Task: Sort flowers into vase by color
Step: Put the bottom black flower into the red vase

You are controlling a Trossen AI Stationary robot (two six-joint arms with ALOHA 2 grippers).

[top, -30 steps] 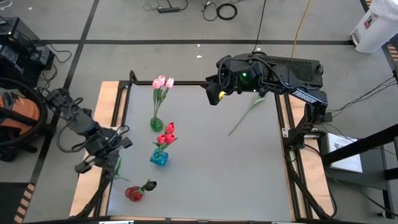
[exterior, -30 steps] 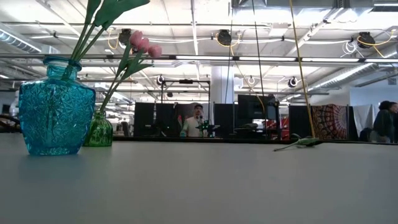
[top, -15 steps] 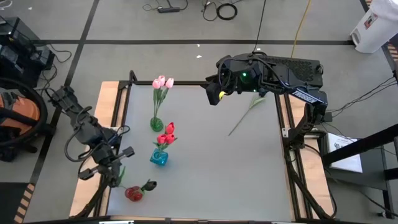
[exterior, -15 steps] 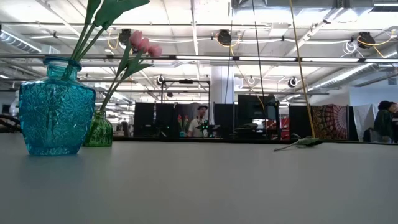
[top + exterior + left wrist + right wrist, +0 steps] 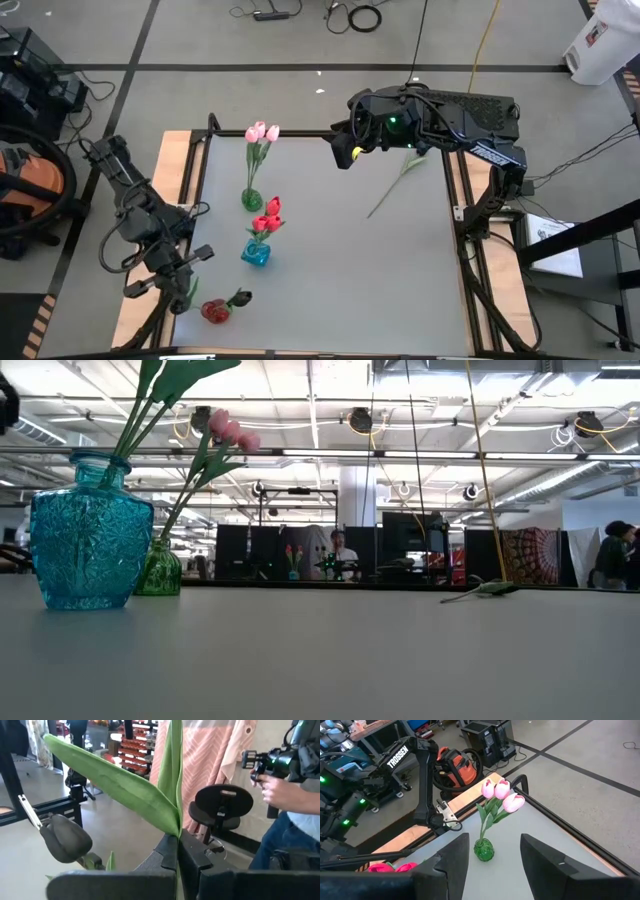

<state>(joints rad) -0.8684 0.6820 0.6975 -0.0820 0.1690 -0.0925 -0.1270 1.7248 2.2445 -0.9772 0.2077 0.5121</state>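
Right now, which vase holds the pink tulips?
The small green glass vase, farthest back of the three, with pink tulips. The blue glass vase holds red tulips; the red vase sits nearest the front.

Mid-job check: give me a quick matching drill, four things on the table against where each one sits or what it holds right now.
Things:
1. green vase
2. blue vase
3. loose stem
4. left gripper

States:
A. holds red tulips
B. lies flat near the right arm
C. shut on a green stem
D. holds pink tulips

Pairs: 1-D, 2-A, 3-B, 4-C
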